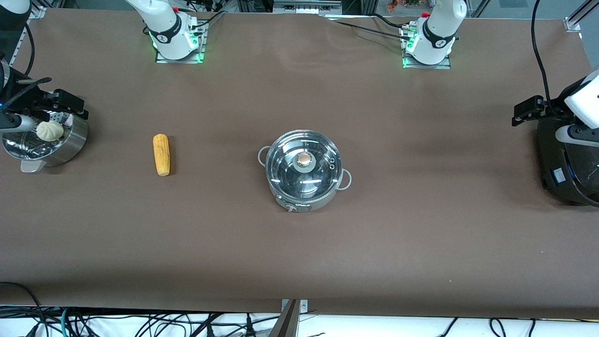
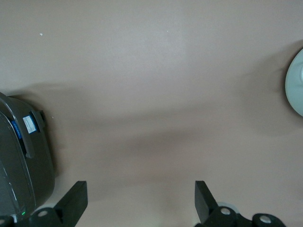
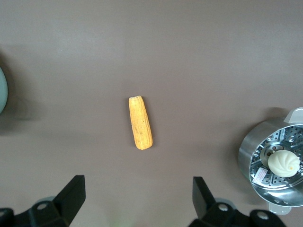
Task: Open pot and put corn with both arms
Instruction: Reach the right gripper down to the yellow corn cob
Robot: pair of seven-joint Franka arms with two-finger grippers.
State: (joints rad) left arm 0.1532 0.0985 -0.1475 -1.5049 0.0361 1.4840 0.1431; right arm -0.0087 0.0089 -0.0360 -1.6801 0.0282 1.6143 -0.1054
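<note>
The steel pot (image 1: 323,199) stands mid-table with its glass lid (image 1: 303,171) on; the lid's knob (image 1: 304,159) is at its centre. The yellow-orange corn (image 1: 161,154) lies on the table toward the right arm's end, apart from the pot. It also shows in the right wrist view (image 3: 140,123). My right gripper (image 1: 69,104) hangs over the steamer basket, open and empty (image 3: 138,196). My left gripper (image 1: 529,110) hangs over the black cooker's edge, open and empty (image 2: 140,198). Both are well away from the pot and the corn.
A perforated steel steamer basket (image 1: 77,138) holding a white bun (image 1: 50,130) stands at the right arm's end. It also shows in the right wrist view (image 3: 248,153). A large black cooker (image 1: 561,164) stands at the left arm's end, and shows in the left wrist view (image 2: 19,156).
</note>
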